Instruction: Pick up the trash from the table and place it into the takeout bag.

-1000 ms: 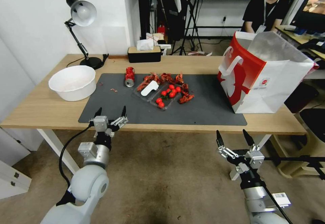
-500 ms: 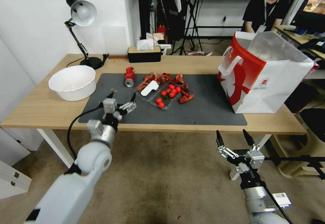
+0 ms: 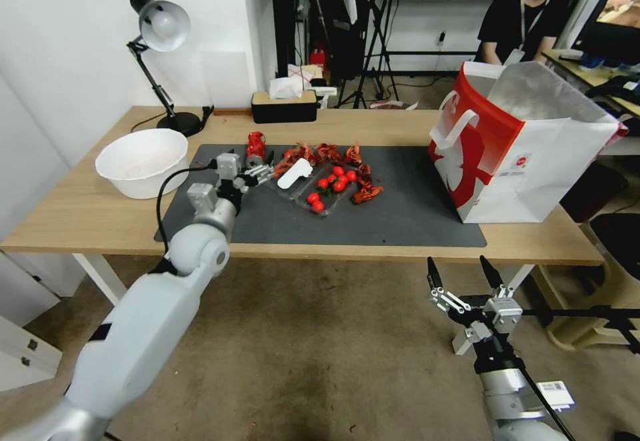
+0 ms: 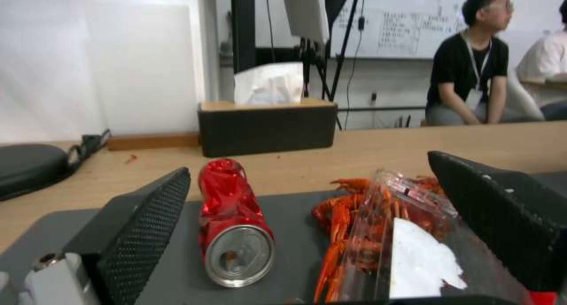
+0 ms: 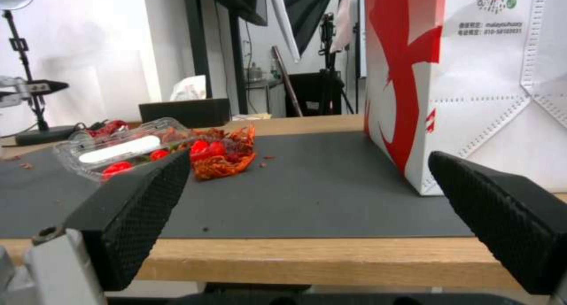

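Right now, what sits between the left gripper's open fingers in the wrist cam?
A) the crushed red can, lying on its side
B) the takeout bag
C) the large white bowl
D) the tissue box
A. In the left wrist view the red can lies on its side on the dark mat, open end toward the camera, framed by the open fingers of the left gripper.
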You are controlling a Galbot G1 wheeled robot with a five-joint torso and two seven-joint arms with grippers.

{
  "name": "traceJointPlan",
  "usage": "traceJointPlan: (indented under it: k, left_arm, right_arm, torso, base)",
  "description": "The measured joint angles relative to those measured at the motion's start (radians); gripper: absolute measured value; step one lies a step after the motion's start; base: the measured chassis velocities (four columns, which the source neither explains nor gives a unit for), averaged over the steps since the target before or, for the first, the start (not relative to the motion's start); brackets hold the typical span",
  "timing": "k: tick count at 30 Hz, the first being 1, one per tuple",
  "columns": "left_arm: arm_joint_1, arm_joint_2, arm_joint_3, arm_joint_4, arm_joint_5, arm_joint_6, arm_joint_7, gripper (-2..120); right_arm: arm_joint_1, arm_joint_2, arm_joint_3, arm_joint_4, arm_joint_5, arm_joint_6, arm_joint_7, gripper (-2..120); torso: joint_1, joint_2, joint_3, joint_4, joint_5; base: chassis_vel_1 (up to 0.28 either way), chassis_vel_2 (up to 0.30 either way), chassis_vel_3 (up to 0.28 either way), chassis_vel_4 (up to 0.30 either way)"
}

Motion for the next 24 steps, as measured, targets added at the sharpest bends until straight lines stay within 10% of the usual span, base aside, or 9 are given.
traceJointPlan:
  k: [24]
  left_arm:
    - [-0.305, -0.078, 0.144, 0.295, -0.089, 0.253, -0.101, 100]
  right_arm:
    - [-0.018, 0.016, 0.02, -0.01, -0.001, 0.02, -0.002, 100]
  torso:
    - [0.0, 0.0, 0.0, 0.0, -0.0001]
  base:
    - [0.0, 0.0, 0.0, 0.0]
